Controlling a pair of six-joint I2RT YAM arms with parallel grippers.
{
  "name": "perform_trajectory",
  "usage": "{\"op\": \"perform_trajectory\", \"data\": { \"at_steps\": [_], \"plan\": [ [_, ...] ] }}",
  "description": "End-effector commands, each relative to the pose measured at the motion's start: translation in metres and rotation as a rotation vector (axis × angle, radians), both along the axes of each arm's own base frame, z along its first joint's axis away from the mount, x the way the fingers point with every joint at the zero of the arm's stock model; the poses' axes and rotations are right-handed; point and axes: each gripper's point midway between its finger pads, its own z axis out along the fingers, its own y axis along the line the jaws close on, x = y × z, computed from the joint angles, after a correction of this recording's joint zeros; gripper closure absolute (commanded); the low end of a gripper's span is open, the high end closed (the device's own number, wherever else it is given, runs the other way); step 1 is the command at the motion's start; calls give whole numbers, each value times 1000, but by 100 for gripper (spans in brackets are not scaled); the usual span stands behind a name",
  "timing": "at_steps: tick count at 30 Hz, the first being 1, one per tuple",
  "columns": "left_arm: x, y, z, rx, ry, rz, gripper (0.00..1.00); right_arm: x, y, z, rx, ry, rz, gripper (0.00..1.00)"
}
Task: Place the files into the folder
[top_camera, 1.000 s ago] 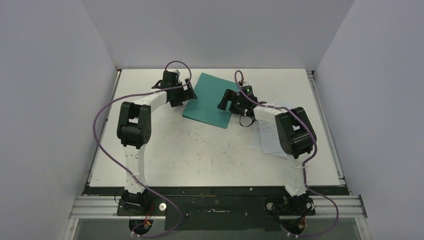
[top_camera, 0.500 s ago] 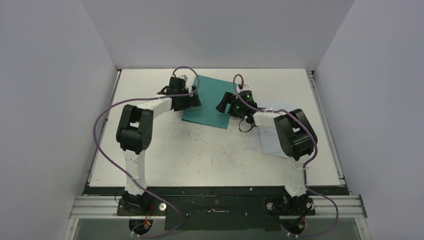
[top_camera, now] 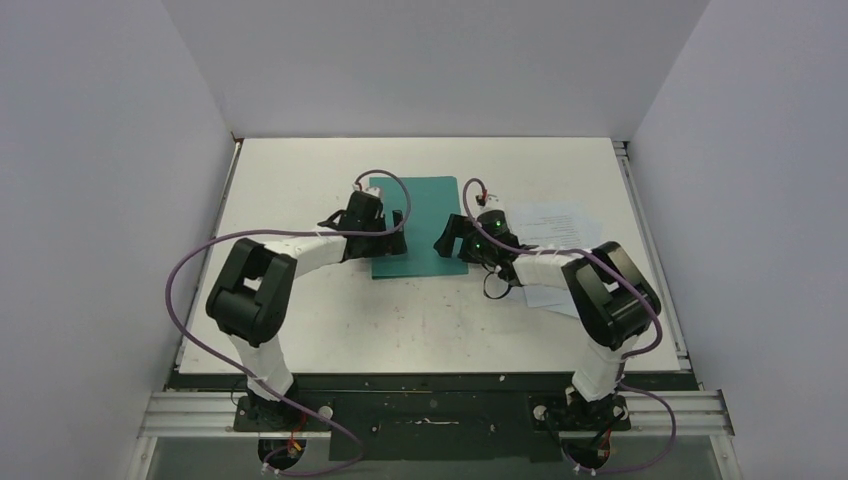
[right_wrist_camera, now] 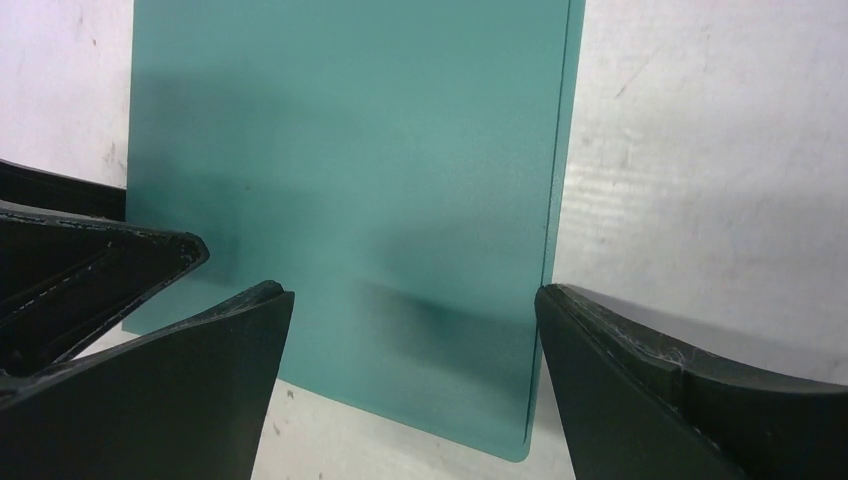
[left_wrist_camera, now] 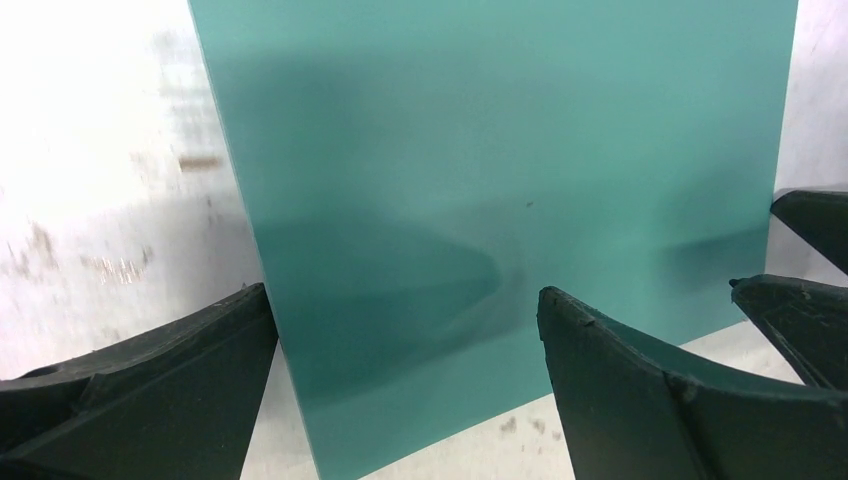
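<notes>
**deskwatcher:** Scuffed white desk (top_camera: 300, 200), grey walls all round. So where was the folder (top_camera: 425, 215)?

**yam_fan:** Flat and shut, mid-desk, right between the two arms. Meanwhile the files (top_camera: 555, 220) sat just to its right as loose white sheets, partly under the right arm (top_camera: 560, 265).

**deskwatcher:** And the jaws?

**yam_fan:** Both sets were spread wide, gripping nothing. The left jaws straddled the folder's left edge by the near corner, and the right jaws did the same on the right edge. Whether either touched the card, couldn't tell tbh.
</notes>
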Motion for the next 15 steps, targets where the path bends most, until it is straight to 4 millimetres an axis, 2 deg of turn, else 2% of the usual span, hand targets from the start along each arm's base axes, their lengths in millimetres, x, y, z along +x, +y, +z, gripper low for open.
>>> {"op": "perform_trajectory", "data": {
  "at_steps": [1, 9, 15],
  "plan": [
    [-45, -27, 1, -56, 46, -64, 0, -83, 0, -51, -87, 207, 99, 2],
    [-88, -34, 7, -47, 36, -100, 0, -139, -3, -56, -115, 217, 135, 3],
    [-121, -47, 18, -73, 25, -146, 0, -177, -4, -49, -132, 201, 142, 3]
  ]
}}
